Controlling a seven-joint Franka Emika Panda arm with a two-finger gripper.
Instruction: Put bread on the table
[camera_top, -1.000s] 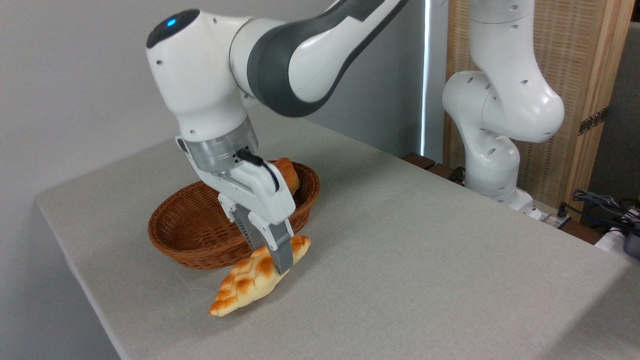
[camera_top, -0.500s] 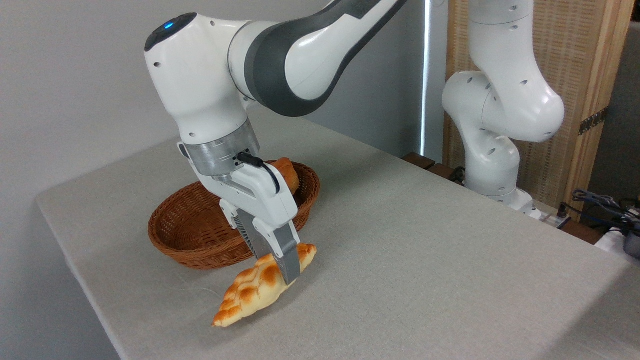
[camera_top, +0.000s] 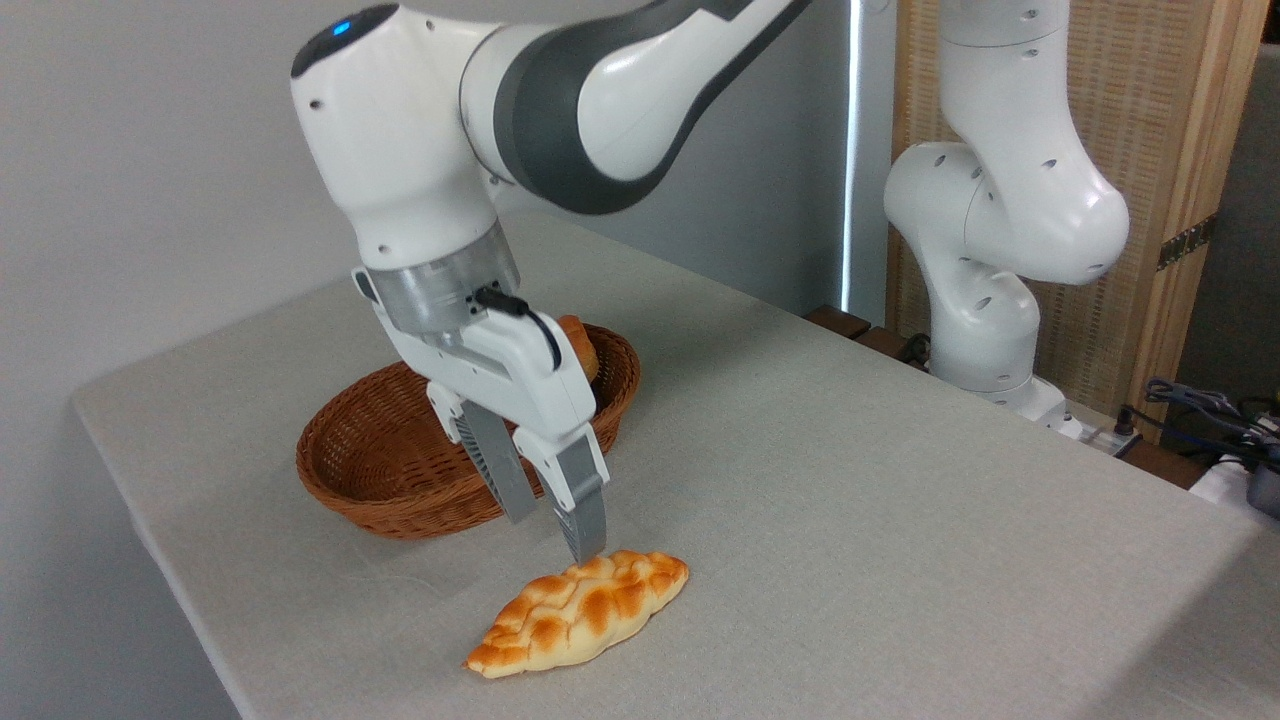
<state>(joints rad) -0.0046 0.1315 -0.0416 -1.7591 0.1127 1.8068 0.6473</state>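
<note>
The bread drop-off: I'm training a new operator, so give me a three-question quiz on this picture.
1. True or false: the gripper is shut on the bread.
2. Where does the bread lie? A) in the basket B) on the table C) held in the air
3. What is left in the basket?

Key: 1 false, the fingers stand apart above the loaf. 2 B, in front of the basket. 3 A bun, at its far end.
</note>
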